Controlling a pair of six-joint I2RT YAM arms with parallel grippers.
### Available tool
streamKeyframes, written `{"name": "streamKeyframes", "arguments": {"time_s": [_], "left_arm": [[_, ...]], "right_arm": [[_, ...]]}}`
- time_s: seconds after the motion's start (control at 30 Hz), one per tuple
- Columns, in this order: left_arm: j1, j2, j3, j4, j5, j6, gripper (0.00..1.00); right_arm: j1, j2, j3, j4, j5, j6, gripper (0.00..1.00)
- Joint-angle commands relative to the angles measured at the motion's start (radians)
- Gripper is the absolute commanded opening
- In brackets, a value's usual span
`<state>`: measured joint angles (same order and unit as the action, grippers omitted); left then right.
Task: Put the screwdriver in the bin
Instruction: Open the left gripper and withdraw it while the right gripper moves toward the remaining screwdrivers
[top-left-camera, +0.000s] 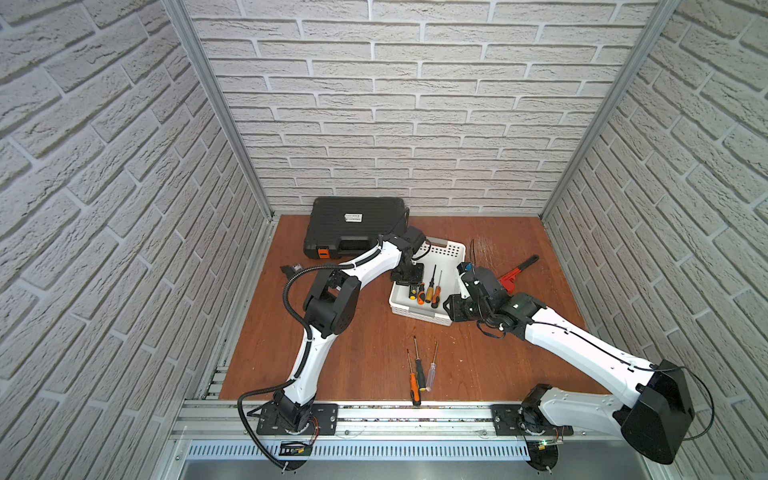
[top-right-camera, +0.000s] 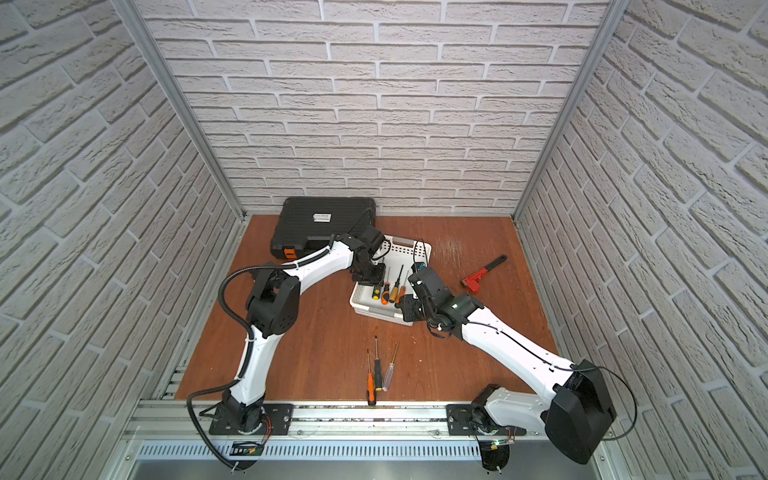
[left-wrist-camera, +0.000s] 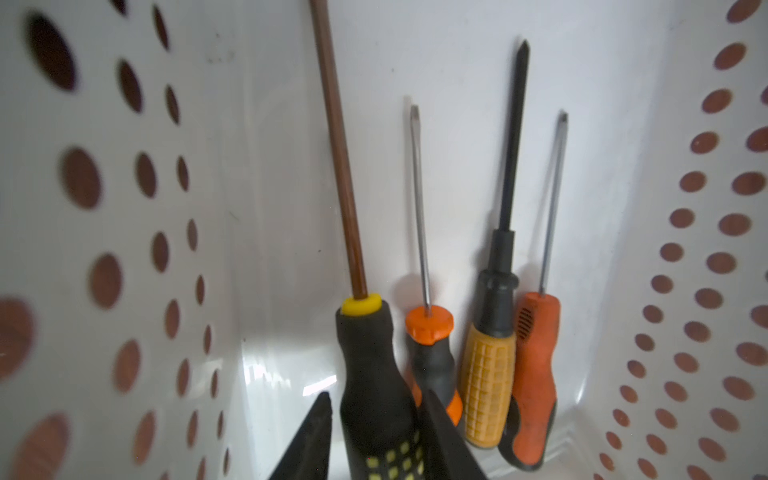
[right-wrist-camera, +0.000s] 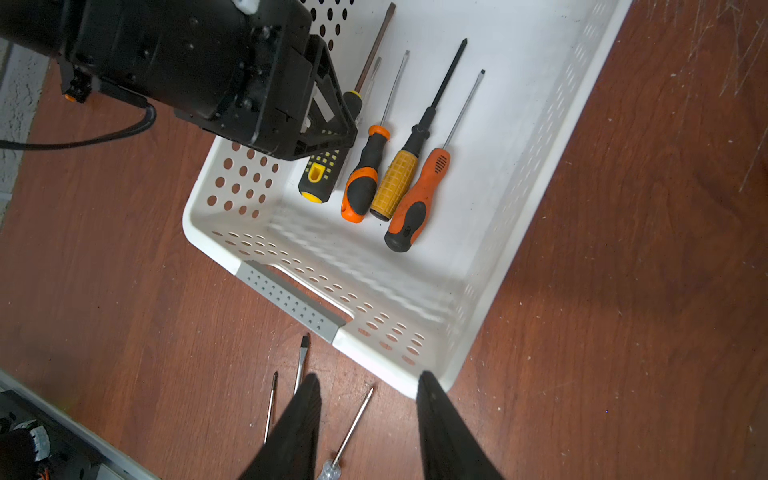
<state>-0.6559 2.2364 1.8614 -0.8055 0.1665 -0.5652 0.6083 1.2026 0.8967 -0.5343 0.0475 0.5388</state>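
Observation:
The white bin (top-left-camera: 446, 249) (top-right-camera: 409, 249) sits mid-table. Inside it my left gripper (top-left-camera: 409, 274) (left-wrist-camera: 376, 395) stands open around the handle of a black-and-yellow screwdriver (left-wrist-camera: 365, 365) (right-wrist-camera: 318, 178), which lies on the bin's floor; a gap shows beside one finger. Three more screwdrivers (right-wrist-camera: 395, 183) lie next to it in the bin (right-wrist-camera: 519, 166). Three screwdrivers (top-left-camera: 420, 370) (top-right-camera: 377, 370) lie on the table near the front edge. My right gripper (top-left-camera: 452, 309) (right-wrist-camera: 369, 376) hangs open and empty above the bin's near corner.
A black toolcase (top-left-camera: 353, 224) stands at the back left, close behind the left arm. A red pipe wrench (top-left-camera: 515, 274) lies right of the bin. A small dark object (top-left-camera: 291, 269) lies at the table's left edge.

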Motion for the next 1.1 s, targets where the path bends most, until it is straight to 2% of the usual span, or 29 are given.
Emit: {"name": "streamKeyframes", "arguments": {"time_s": [0.0, 0.17, 0.37, 0.53, 0.73, 0.87, 1.07], "left_arm": [[0.003, -0.012, -0.001, 0.023, 0.000, -0.002, 0.43], [-0.011, -0.070, 0.007, 0.037, -0.015, -0.010, 0.46], [-0.023, -0.211, -0.050, 0.073, -0.019, -0.007, 0.46], [-0.022, -0.396, -0.236, 0.143, -0.035, -0.002, 0.46], [-0.023, -0.609, -0.512, 0.220, -0.104, -0.019, 0.47], [-0.025, -0.736, -0.697, 0.278, -0.170, -0.074, 0.47], [-0.027, -0.864, -0.857, 0.306, -0.255, -0.145, 0.48]], "right_arm": [[0.002, -0.005, 0.007, 0.033, 0.003, 0.004, 0.41], [0.003, -0.010, 0.020, 0.009, 0.007, 0.010, 0.41], [0.031, -0.032, 0.028, -0.041, 0.028, 0.049, 0.43], [0.115, -0.040, 0.008, -0.104, 0.073, 0.130, 0.44], [0.246, -0.027, -0.092, -0.099, 0.094, 0.315, 0.48], [0.339, 0.001, -0.136, -0.077, 0.113, 0.429, 0.54], [0.401, 0.117, -0.125, -0.045, 0.063, 0.492, 0.58]]}}
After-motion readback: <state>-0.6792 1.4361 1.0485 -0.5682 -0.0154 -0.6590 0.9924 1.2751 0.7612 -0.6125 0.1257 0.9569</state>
